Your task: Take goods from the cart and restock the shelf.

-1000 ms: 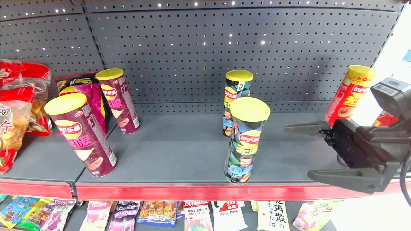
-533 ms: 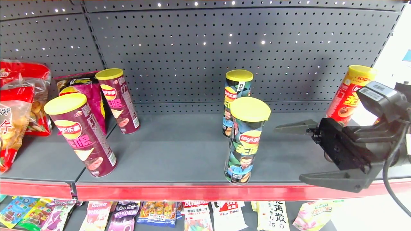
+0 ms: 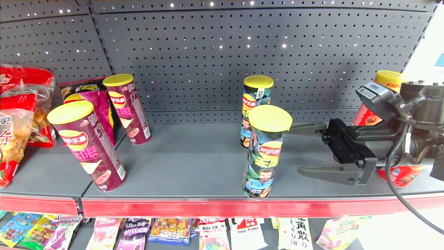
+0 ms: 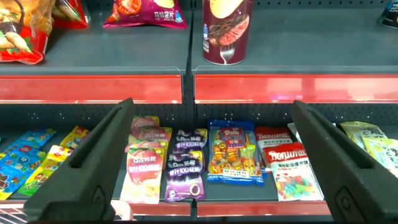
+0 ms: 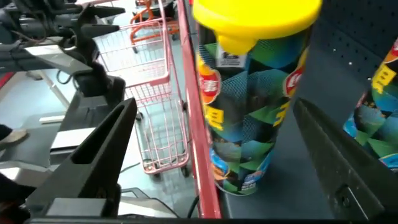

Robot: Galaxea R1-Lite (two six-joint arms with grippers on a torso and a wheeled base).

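Note:
On the grey shelf [image 3: 194, 163] two blue-green chip cans with yellow lids stand upright, one in front [image 3: 265, 152] and one behind it [image 3: 256, 100]. My right gripper [image 3: 296, 150] is open just to the right of the front can, with its fingers level with the can's middle. In the right wrist view the front can [image 5: 252, 99] stands between the two spread fingers of the right gripper [image 5: 214, 109], not touched. My left gripper [image 4: 212, 106] is open and empty, lower down, in front of the candy shelf [image 4: 249, 93].
Two purple cans [image 3: 88, 149] [image 3: 127, 108] and snack bags [image 3: 20, 114] fill the shelf's left. A red-yellow can [image 3: 385, 80] stands behind my right arm, and a red one [image 3: 399, 173] is partly hidden under the wrist. A shopping cart [image 5: 155, 93] stands beyond the red shelf edge [image 3: 222, 207].
My right gripper has moved left over the shelf toward the front blue-green can, staying open. The cans have not moved.

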